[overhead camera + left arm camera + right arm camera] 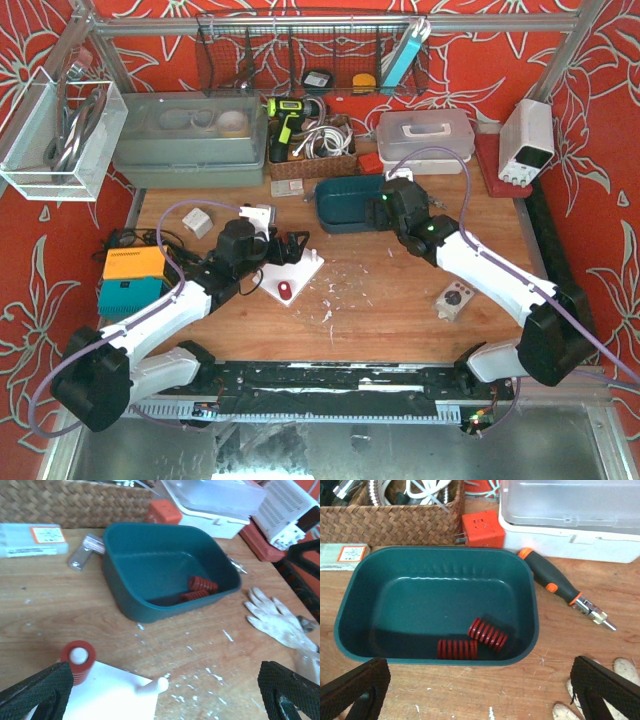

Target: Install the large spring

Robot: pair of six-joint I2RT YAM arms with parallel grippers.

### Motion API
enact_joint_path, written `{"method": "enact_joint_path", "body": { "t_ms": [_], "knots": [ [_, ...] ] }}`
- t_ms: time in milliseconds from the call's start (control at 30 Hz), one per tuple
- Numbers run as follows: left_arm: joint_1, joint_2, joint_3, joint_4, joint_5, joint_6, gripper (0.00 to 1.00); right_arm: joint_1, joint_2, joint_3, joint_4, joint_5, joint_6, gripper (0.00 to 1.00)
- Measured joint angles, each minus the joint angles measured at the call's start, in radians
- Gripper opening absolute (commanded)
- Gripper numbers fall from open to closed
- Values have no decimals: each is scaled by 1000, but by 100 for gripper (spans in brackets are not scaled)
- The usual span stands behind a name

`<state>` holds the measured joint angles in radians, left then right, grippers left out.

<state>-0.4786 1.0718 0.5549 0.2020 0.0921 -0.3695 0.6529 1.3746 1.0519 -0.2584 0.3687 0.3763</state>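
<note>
Wooden counter (pixel 620 590), flecked with white scuffs, carries a smooth teal plastic bin (pixel 440 552). The right end effector (pixel 480 695) hovers before it, spread wide and gripping nothing. Two red coil springs (pixel 457 649) lie on their sides at the bin's near end, close together. One has its long axis running left-right, the other diagonal. The left end effector (pixel 162 697) is equally wide apart and empty, over a flat white plate (pixel 110 695).

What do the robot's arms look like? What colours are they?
The left arm and the right arm both have smooth white shells with chunky black joints. A thin purple cable loops off each one. Small green lights glow on the right arm. The fingers are black with a bumpy criss-cross grip pattern.
</note>
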Motion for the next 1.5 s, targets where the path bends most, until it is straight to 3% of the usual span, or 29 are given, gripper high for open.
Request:
{"method": "enact_joint_path", "body": {
  "t_ms": [233,433,567,800,900,967,1033,1267,1500],
  "knots": [
    [0,-13,79,-129,137,-32,100,-11,34,113,-141,-82,27,99],
    [-1,-125,94,-261,144,-6,100,-18,53,227,-279,-80,55,99],
    [-1,-108,119,-314,150,30,100,-29,86,281,-311,-116,5,96],
    [-2,-35,134,-377,225,80,100,-63,293,419,-298,-240,-188,78],
    [-7,-127,111,-362,205,70,100,-82,422,520,-300,-278,-268,76],
    [-8,-235,77,-348,172,43,100,-91,484,571,-326,-285,-292,67],
    [-8,-303,74,-375,138,6,100,-100,532,621,-364,-288,-288,59],
    [-8,-282,189,-645,111,-138,100,-113,588,721,-520,-261,-187,59],
    [-8,-165,331,-801,111,-114,100,-117,653,777,-649,-227,-45,62]
  ]
}}
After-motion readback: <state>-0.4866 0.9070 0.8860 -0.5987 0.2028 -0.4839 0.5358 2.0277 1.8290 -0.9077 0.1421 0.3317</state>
